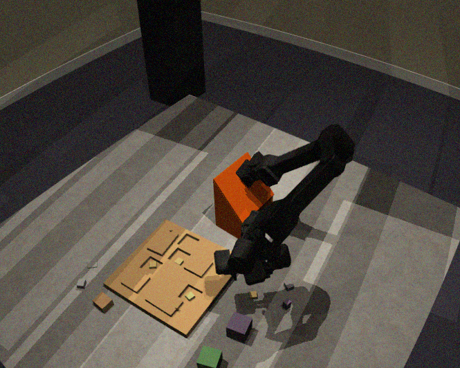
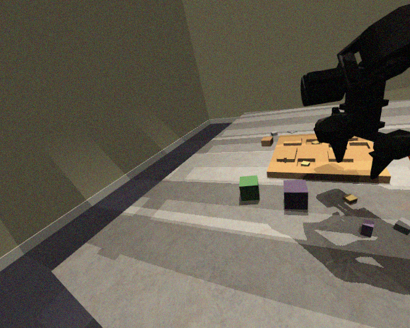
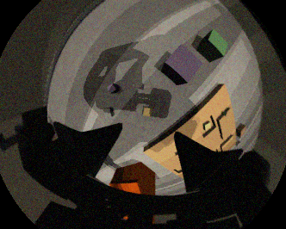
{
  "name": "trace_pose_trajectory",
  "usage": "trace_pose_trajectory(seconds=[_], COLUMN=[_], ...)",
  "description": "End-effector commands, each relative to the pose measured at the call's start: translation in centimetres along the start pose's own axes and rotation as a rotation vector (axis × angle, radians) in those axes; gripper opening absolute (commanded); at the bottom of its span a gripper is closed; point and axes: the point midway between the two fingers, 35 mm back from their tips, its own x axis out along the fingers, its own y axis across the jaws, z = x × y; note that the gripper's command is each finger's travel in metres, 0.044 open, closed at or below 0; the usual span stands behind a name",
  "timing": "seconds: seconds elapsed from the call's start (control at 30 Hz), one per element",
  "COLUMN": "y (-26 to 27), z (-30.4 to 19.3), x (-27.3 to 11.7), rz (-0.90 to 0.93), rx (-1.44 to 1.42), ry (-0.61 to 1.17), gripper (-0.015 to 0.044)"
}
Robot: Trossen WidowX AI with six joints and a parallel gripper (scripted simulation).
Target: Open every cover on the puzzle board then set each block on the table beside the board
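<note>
The wooden puzzle board (image 1: 158,277) (image 2: 305,174) (image 3: 164,156) lies flat, with dark-edged, L-shaped outlines on top. Small yellow squares show at its front (image 1: 189,295) (image 2: 305,163) (image 3: 208,126), its left (image 1: 152,263) and its middle (image 1: 178,261); I cannot tell their depth. The covers share the board's colour, so how open they stand is unclear. A small tan block (image 1: 253,295) (image 2: 350,198) (image 3: 146,111) rests on the table, clear of the board's edge. My gripper (image 2: 356,169) (image 3: 147,129) is open and empty, raised above the table near that edge and the tan block.
A purple cube (image 1: 239,325) (image 2: 295,194) and a green cube (image 1: 209,356) (image 2: 249,187) stand near the board. A small purple block (image 1: 287,304) and a grey piece (image 1: 288,286) lie past the tan block. A brown block (image 1: 103,302) lies opposite. An orange wedge (image 1: 230,189) stands behind the board.
</note>
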Motion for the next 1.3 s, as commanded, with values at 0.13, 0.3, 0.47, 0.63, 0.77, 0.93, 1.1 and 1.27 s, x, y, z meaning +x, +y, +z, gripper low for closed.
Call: trace_pose_trajectory(seconds=[0.13, 0.3, 0.47, 0.63, 0.77, 0.93, 1.1, 1.27], y=[-3.9, -6.4, -9.0, -11.5, -13.4, -15.6, -17.6, -19.4], z=[-0.8, -1.7, -2.9, -4.4, -5.8, -7.7, -9.8, -12.0], x=[-0.2, -0.1, -0.2, -0.2, -0.3, -0.3, -0.3, -0.3], rz=[-0.017, -0.024, -0.029, -0.032, -0.031, -0.027, -0.02, -0.009], rx=[-0.154, -0.09, 0.032, 0.155, 0.253, 0.376, 0.498, 0.62], ry=[0.009, 0.016, 0.02, 0.021, 0.02, 0.016, 0.009, 0.0], gripper=[0.0204, 0.0072, 0.0, 0.0, 0.0, 0.0, 0.0, 0.0])
